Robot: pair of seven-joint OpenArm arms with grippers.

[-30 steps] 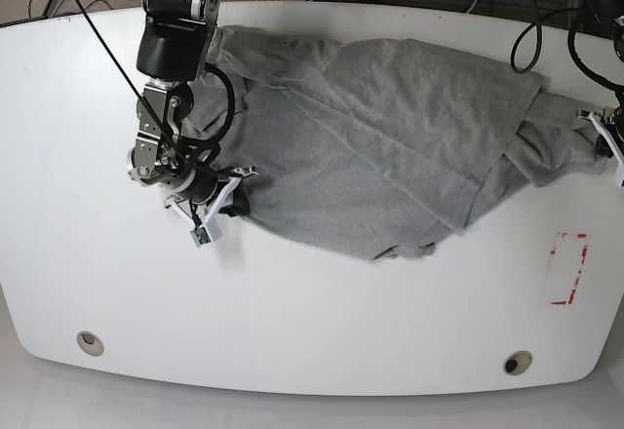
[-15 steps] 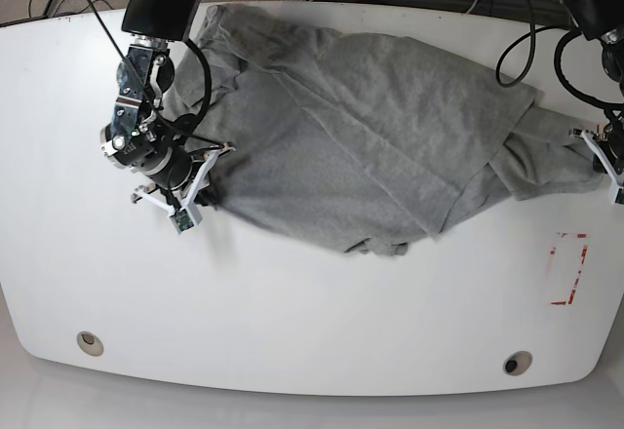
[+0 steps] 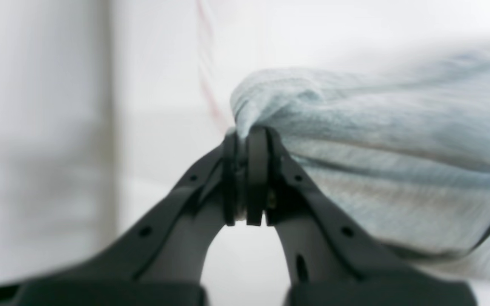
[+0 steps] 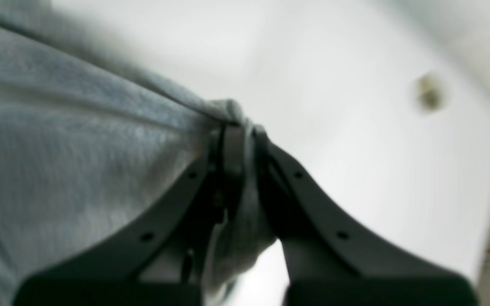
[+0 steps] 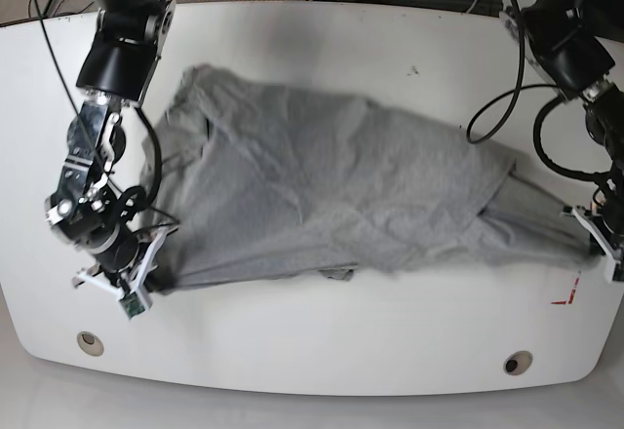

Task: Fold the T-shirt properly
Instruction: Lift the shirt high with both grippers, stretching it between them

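The left gripper and right gripper each clamp one end of the T-shirt. The garment is held stretched above the table, corner to corner along its front edge. This opposed tension likely serves to flatten wrinkles before folding.

Heather-grey T-shirt, white table

The T-shirt is held above the table, apparently stretched between both arms' tools.
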